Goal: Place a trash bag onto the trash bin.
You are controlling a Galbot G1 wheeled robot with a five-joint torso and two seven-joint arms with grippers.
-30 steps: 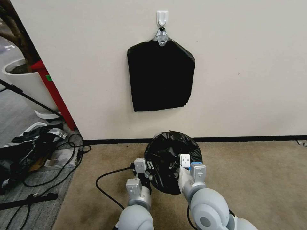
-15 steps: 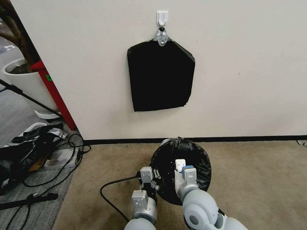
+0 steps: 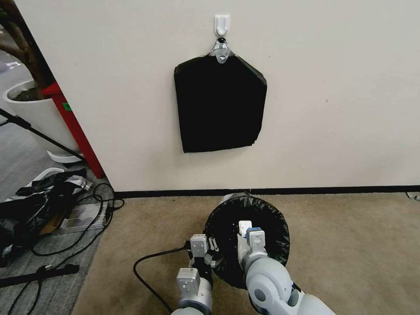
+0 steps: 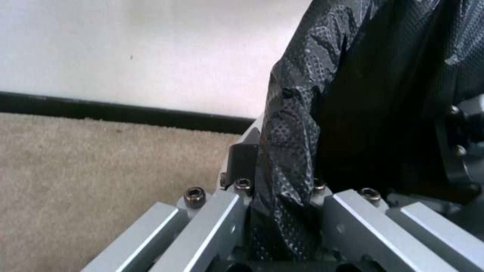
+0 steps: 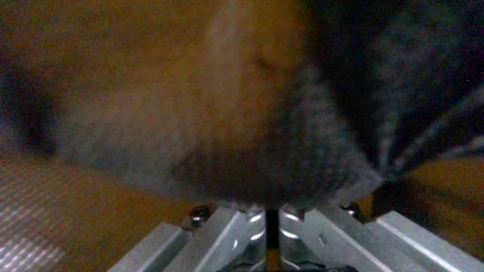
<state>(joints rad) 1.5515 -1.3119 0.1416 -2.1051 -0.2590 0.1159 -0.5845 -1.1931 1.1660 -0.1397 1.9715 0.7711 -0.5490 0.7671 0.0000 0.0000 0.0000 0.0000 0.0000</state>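
Note:
The glossy black trash bag (image 3: 267, 218) lies spread open over the round trash bin, whose cream wall (image 3: 226, 197) peeks out at the far rim. It stands on the carpet near the wall. At the bag's left rim my left gripper (image 3: 213, 247) is partly open around the film. In the left wrist view the bag (image 4: 383, 94) runs bunched between that gripper (image 4: 280, 177), one silver fingertip (image 4: 242, 160) lying outside the bin's edge. My right gripper (image 3: 244, 227) reaches inside the bag's mouth. In its wrist view its fingers (image 5: 272, 215) stand nearly together against dark blurred film (image 5: 403, 75).
A flat black pack (image 3: 218, 105) hangs from a wall hook above the bin. A black cable (image 3: 148, 271) loops on the carpet by my left arm. At the far left are a black-and-white heap (image 3: 39, 201), a red post (image 3: 74, 127) and a white planter (image 3: 35, 109).
The bag has shifted right and spread from a crumpled bunch into a round open mouth over the bin. Both arms have drawn back toward me, the left gripper staying at the left rim.

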